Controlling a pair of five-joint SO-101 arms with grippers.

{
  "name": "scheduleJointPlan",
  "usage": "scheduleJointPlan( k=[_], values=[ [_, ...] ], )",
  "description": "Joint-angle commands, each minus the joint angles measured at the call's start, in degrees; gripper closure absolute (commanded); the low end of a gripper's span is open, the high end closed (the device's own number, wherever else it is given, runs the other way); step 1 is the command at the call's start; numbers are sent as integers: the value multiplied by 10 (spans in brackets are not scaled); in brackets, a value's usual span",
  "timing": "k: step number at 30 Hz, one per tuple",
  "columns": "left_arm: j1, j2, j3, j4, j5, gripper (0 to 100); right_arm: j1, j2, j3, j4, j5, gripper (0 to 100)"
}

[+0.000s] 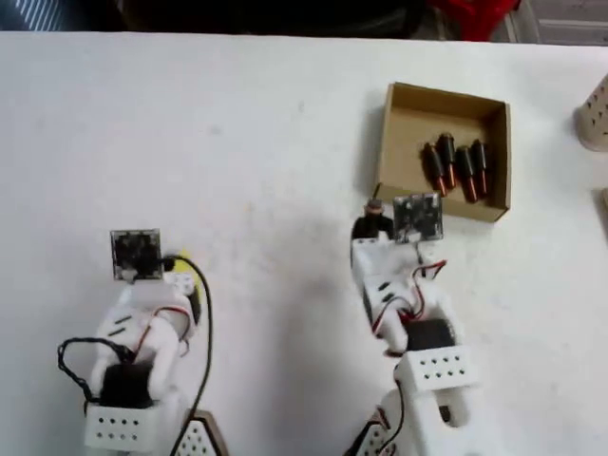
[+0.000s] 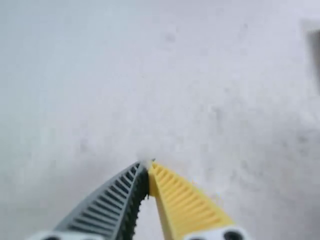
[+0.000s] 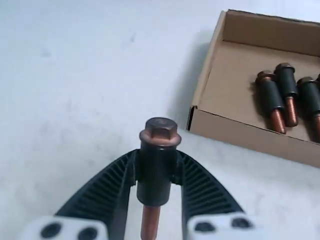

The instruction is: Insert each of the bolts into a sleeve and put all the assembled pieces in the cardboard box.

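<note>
Cardboard box (image 3: 250,132) partly off-frame.

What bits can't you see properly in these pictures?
Right wrist view: the cardboard box runs off the edge, so the assembled pieces there cannot be counted.
Right wrist view: the bolt in the right tool is cut off at its lower end.
High view: a camera board covers part of the box's near edge.
High view: a white thing at the edge is cut short.

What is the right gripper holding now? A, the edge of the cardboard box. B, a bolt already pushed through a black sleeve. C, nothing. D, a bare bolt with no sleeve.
B: the right gripper is shut on a black sleeve with the copper bolt through it, head at one end, shank at the other.
</note>
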Motion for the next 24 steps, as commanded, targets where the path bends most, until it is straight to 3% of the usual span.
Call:
scheduleJointPlan(
  k=[1, 6, 9, 17, 24],
  values=[
    [-20, -6, -2, 27, -46, 977, 29, -7, -117, 93, 33, 981],
    [-26, -6, -2, 118, -125, 977, 64, 3, -202, 109, 63, 981],
    [-29, -6, -2, 124, -164, 977, 89, 72, -301, 150, 63, 982],
    [-26, -6, -2, 128, -163, 976, 136, 425, -764, 419, 63, 981],
    [-29, -7, -2, 128, -163, 976, 136, 733, -1128, 540, 63, 981]
  ],
)
